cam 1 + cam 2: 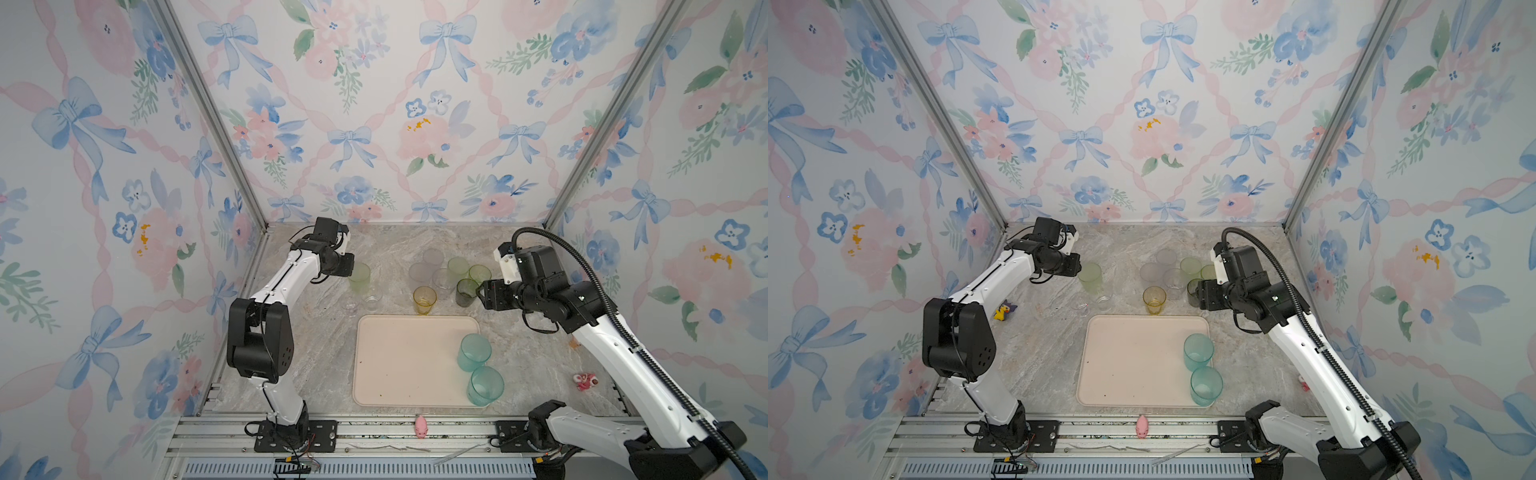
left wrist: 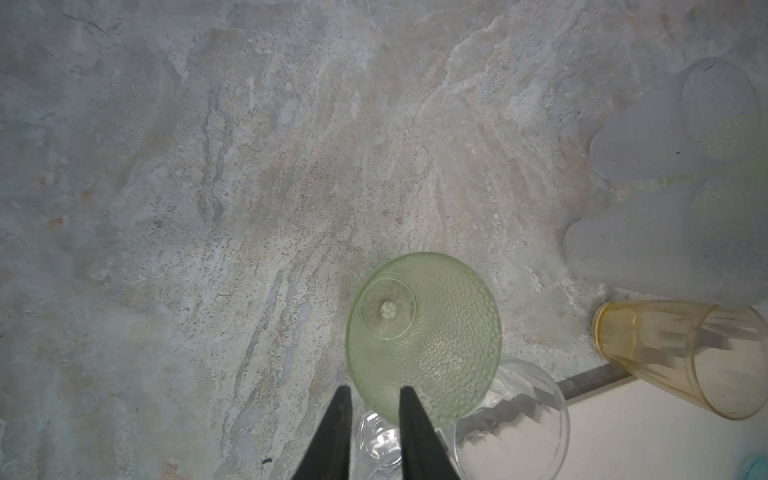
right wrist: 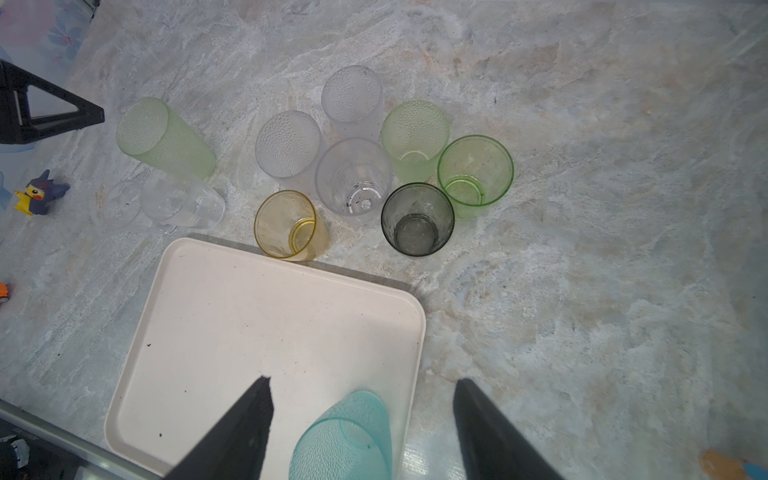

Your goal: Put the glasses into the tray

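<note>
**Left jaws narrow at a green tumbler's rim; right jaws wide and empty**

A grey-beige marbled tabletop [image 1: 316, 353] sits inside walls papered with bows and flowers. The pale green tumbler [image 2: 424, 340] stands upright, long axis vertical and mouth up. It is a tapered, translucent cup with a dimpled skin, off the tray [image 1: 399, 365] at its 11 o'clock. Your left gripper [image 2: 374, 388] is narrow and straddles the near rim; whether it pinches the wall is unclear. Two teal tumblers [image 1: 473, 351] stand on the tray at 4 o'clock. Your right gripper [image 3: 363, 381] gapes wide, holding nothing, beside the smoky grey glass [image 1: 466, 292] at the tray's 1 o'clock.
</note>
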### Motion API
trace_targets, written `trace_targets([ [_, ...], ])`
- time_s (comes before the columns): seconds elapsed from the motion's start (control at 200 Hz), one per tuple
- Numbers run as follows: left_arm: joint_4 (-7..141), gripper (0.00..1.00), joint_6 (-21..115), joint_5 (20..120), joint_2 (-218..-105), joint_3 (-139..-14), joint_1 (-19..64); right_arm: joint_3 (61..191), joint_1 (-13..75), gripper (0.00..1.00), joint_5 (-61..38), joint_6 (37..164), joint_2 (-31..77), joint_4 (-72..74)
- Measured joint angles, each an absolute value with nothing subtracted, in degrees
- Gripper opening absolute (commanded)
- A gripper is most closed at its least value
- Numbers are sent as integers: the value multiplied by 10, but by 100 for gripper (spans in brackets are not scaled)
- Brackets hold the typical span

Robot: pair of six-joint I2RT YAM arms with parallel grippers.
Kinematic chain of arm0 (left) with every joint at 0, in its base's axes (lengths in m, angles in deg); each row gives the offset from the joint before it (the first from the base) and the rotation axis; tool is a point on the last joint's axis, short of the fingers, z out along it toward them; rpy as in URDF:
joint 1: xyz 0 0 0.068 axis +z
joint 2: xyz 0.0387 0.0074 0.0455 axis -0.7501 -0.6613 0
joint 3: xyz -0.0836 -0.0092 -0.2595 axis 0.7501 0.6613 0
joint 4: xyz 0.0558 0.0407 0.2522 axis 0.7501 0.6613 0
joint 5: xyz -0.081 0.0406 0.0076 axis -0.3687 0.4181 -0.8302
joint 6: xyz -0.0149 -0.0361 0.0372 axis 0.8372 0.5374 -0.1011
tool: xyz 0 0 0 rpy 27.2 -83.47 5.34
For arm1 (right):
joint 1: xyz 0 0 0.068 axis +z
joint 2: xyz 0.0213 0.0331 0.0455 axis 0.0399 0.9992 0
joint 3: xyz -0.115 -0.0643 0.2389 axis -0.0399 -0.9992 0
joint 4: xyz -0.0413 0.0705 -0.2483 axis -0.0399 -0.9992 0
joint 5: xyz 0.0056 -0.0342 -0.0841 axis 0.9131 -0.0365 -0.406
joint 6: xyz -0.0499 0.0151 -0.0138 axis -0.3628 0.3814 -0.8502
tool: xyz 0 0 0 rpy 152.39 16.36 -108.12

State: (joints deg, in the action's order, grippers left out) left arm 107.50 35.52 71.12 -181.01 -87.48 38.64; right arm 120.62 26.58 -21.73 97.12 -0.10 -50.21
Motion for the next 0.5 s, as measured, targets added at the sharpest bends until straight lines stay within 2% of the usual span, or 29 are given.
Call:
trace_targets([
  [0.18, 1082, 27, 353, 730, -1820, -879, 386, 1197, 262, 72, -207, 969, 1, -496],
  [0.495, 1083, 24, 351, 739, -1844, -898, 386, 1192, 258, 72, -197, 969, 12, -484],
])
